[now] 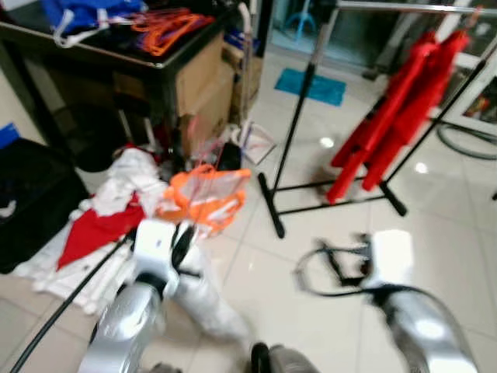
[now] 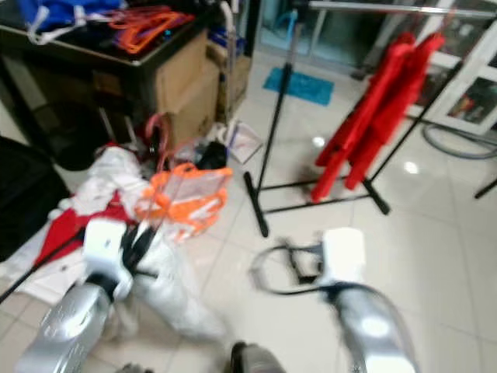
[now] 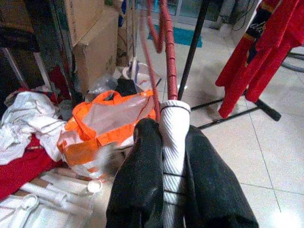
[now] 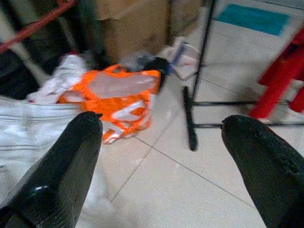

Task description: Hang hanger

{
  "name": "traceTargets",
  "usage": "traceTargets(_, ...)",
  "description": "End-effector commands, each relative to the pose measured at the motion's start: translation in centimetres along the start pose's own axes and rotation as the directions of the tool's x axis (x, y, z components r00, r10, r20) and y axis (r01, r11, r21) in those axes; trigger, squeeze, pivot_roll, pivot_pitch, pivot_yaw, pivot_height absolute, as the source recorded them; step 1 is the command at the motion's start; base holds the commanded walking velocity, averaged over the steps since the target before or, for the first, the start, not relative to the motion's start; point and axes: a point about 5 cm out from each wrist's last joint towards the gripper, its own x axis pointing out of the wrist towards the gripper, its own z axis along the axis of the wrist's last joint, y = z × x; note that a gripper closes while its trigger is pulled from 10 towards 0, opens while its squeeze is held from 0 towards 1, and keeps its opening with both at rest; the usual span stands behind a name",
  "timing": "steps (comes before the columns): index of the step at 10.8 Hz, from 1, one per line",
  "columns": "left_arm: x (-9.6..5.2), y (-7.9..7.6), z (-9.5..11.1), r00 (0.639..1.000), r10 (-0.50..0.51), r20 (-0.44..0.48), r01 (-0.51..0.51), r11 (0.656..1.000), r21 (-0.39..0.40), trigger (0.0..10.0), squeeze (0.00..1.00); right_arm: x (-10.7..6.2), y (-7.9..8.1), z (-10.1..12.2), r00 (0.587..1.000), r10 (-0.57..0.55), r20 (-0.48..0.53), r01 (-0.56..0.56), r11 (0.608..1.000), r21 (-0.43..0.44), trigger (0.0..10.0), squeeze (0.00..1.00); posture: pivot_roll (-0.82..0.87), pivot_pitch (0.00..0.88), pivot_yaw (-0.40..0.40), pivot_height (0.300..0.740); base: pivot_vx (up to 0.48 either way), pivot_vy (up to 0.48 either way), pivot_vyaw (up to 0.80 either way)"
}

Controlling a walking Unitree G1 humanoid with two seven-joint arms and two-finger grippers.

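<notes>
Two red garments (image 1: 404,101) hang over pale tiled floor (image 1: 326,256) beside clutter.

A messy room with a shiny tiled floor (image 1: 326,311).

A dark worktop (image 1: 147,58) stands at the back with cardboard boxes (image 1: 203,85) beside it. A black clothes rack (image 1: 307,101) holds red clothes (image 1: 396,109). White and red clothes (image 1: 109,210) and an orange bag (image 1: 206,194) lie on the floor. A blue mat (image 1: 311,85) lies farther back.

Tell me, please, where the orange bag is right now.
The orange bag lies on the floor tiles left of centre, beside the white clothes pile and just left of the clothes rack's base.
</notes>
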Motion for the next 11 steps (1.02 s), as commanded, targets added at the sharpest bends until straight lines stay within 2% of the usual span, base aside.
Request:
traceTargets(1,-0.1,-0.6,1.9,0.995,-0.004,0.101,0.003,1.0,0.012,10.0,0.0,-0.1,-0.4,0.8,1.0,0.02,0.002,-0.02,0.996,-0.091,10.0,0.0,-0.01,0.092,-0.068,0.74,0.0,-0.48,0.0)
traceTargets(3,-0.5,-0.4,1.8,0.994,0.019,0.103,-0.02,1.0,0.008,10.0,0.0,0.1,-0.6,0.5,0.999,0.032,-0.027,-0.035,0.994,-0.102,10.0,0.0,0.0,0.092,-0.086,0.74,0.0,-0.48,0.61)
traceTargets(4,-0.6,-0.3,1.9,0.994,0.026,0.108,-0.028,0.999,0.016,10.0,0.0,0.2,-0.9,0.6,0.999,0.013,-0.029,-0.015,0.998,-0.055,10.0,0.0,0.0,0.092,-0.095,0.74,0.0,-0.48,0.0)
traceTargets(7,-0.7,-0.2,2.2,0.994,-0.003,0.111,-0.003,0.999,0.054,10.0,0.0,0.4,-0.7,0.3,0.999,0.02,-0.046,-0.023,0.998,-0.053,10.0,0.0,0.0,0.093,-0.092,0.74,0.0,-0.48,0.0)
traceTargets(8,-0.6,-0.1,2.4,0.993,-0.032,0.115,0.023,0.996,0.081,10.0,0.0,0.4,-0.6,0.2,0.998,0.025,-0.05,-0.027,0.999,-0.046,10.0,0.0,0.01,0.092,-0.092,0.74,0.0,-0.48,0.0)
traceTargets(9,-0.8,-0.1,2.5,0.982,-0.174,0.078,0.158,0.971,0.181,10.0,0.0,0.7,-0.4,0.2,0.998,0.041,-0.056,-0.043,0.999,-0.032,10.0,0.0,0.01,0.089,-0.091,0.74,0.0,0.0,0.0)
traceTargets(11,-0.9,0.3,2.7,0.967,-0.25,0.047,0.233,0.945,0.229,10.0,0.0,1.3,0.0,0.3,0.996,0.058,-0.067,-0.059,0.998,-0.018,10.0,0.0,0.01,0.083,-0.085,0.74,0.0,0.0,0.0)
